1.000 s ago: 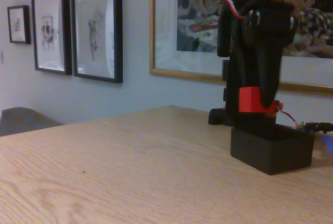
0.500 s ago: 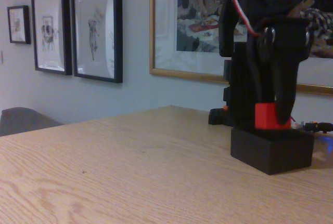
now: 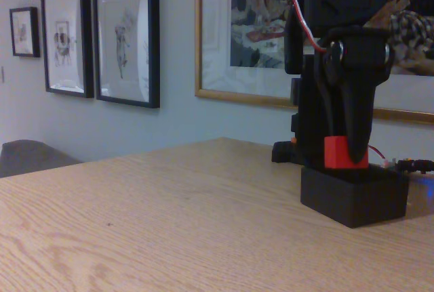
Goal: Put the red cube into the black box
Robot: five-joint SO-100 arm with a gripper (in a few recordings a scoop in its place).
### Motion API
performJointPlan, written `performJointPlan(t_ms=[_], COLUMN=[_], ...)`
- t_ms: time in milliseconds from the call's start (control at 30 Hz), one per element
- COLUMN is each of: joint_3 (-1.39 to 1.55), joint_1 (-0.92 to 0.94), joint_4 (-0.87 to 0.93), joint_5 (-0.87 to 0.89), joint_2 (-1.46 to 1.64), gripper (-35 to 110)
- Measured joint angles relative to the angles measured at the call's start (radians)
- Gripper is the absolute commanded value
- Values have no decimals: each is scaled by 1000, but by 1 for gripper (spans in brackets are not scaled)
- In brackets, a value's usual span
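While we hold the red cube (image 3: pixel 344 153) clamped in the gripper (image 3: pixel 347 151), it sits just above the rim of the black box (image 3: pixel 352 196) on the right of the wooden table (image 3: pixel 169 224). We can't read any labels or writing.

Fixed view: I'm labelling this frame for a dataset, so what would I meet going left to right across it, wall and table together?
Small framed picture → two larger black-framed pictures → gold-framed painting → end effector holding the red cube over the black box.
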Motion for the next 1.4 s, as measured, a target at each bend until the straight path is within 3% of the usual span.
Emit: performJointPlan(t_ms=[200,1033,1400], joint_3=[0,121,118], joint_1=[-2,8,6], joint_4=[0,-31,-28], joint_5=[-9,-169,-172], joint_2=[0,227,199], gripper=[-1,0,15])
